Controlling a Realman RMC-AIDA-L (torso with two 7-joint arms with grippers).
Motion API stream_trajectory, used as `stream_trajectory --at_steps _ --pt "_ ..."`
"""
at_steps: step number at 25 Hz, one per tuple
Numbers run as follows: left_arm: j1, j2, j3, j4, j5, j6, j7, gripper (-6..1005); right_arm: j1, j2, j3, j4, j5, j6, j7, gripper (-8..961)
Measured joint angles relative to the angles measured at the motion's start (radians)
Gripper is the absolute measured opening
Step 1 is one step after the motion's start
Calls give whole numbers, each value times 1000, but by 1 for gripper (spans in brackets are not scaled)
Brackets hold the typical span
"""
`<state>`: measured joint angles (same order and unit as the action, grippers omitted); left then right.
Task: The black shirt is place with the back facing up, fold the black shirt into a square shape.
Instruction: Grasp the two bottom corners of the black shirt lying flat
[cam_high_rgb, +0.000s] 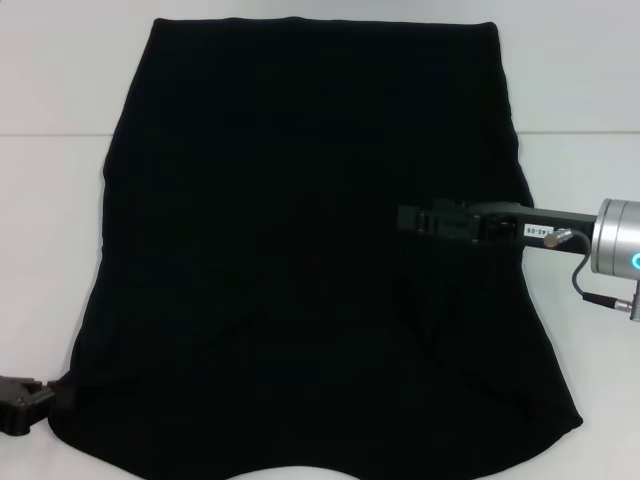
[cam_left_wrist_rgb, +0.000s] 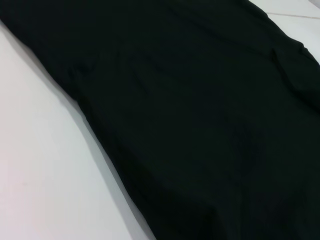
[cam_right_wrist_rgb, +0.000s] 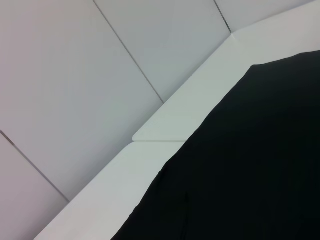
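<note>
The white table (cam_high_rgb: 50, 250) is filling the view, a seam crossing it from 9 to 3 o'clock; in the right wrist view, grey wall panels (cam_right_wrist_rgb: 75, 75) are rising behind its edge. The black shirt (cam_high_rgb: 300, 250) is lying flat at centre, plain side up, its long axis running 12 to 6 o'clock, straight narrow edge at 12, wider edge at 6. The right gripper (cam_high_rgb: 405, 218) is reaching in from 3 o'clock above the cloth. The left gripper (cam_high_rgb: 25, 405) is sitting at the 7 o'clock corner. Whether either gripper's fingers are apart, I cannot tell.
</note>
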<state>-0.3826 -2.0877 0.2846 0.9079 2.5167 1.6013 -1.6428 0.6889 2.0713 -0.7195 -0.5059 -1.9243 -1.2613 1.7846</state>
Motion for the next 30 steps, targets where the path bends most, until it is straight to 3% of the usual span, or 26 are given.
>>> stream_trajectory --at_steps 3,7,13,21,25,30 --pt "-1 0 -4 -1 -6 0 0 76 -8 -13 -2 1 -7 0 34 942" --pt "-1 -1 -5 -4 -7 0 0 21 -39 -46 -5 2 -10 -37 70 942" --pt "4 -5 -15 -5 -11 -1 0 21 -110 -126 -4 2 -82 -164 180 941" --pt "8 -7 -18 -6 -12 -2 0 21 -182 -209 4 3 -165 -304 273 941" --pt "8 -8 -18 -6 -12 -1 1 21 -186 -229 6 -2 -213 -353 315 941" --pt "3 -6 -18 -19 -12 -1 4 22 -164 -231 6 -5 -309 -374 359 940"
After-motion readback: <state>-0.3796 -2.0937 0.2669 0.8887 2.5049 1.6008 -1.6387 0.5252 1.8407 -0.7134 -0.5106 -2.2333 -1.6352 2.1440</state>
